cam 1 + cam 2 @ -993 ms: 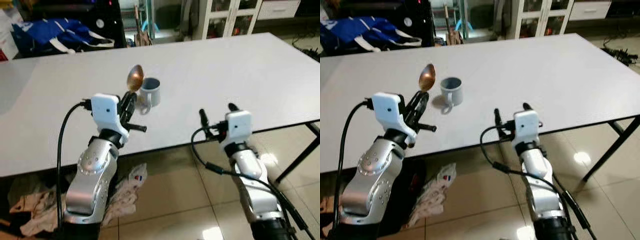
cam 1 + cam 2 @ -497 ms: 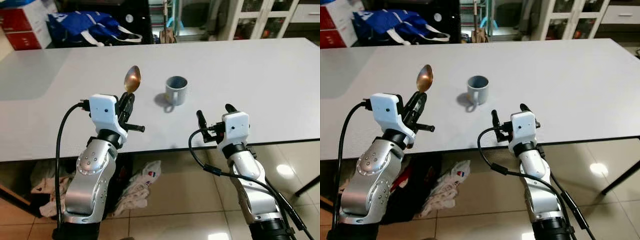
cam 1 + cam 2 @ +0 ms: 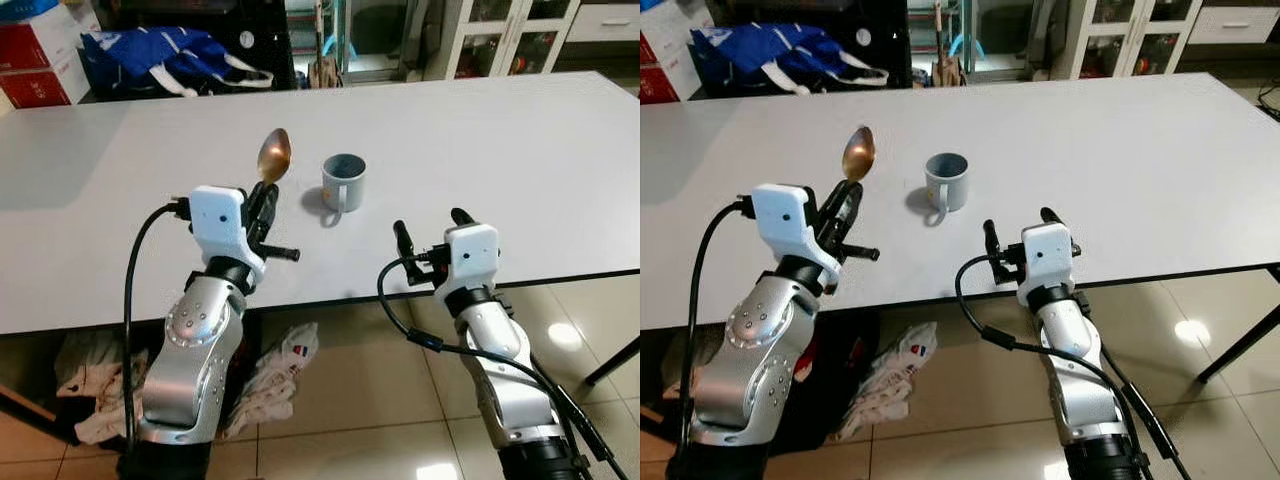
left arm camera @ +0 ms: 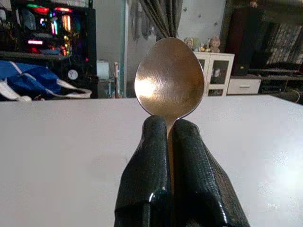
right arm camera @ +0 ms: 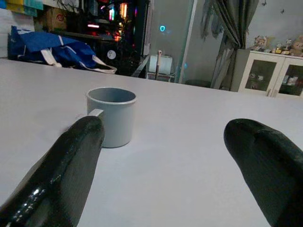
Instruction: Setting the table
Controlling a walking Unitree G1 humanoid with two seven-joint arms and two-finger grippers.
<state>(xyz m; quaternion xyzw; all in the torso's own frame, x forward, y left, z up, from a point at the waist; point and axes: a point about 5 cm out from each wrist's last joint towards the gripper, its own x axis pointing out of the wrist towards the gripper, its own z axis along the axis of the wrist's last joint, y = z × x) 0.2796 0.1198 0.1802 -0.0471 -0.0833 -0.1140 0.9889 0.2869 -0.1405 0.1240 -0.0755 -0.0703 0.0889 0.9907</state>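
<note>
A grey-blue mug stands upright on the white table, handle toward me. My left gripper is shut on a bronze spoon, held upright with its bowl above the fingertips, over the table's near edge and left of the mug. In the left wrist view the spoon rises between the two closed fingers. My right gripper stands open at the table's front edge, right of and nearer than the mug, with nothing between its fingers. The right wrist view has the mug ahead, beside one finger.
A blue bag and red boxes lie beyond the table's far left edge. White cabinets stand at the back right. Crumpled cloths lie on the tiled floor under the table. A black table leg slants at right.
The camera has shifted, so the scene sits slightly differently. The spoon in my left gripper has shifted relative to the mug. The right gripper holds the same pose.
</note>
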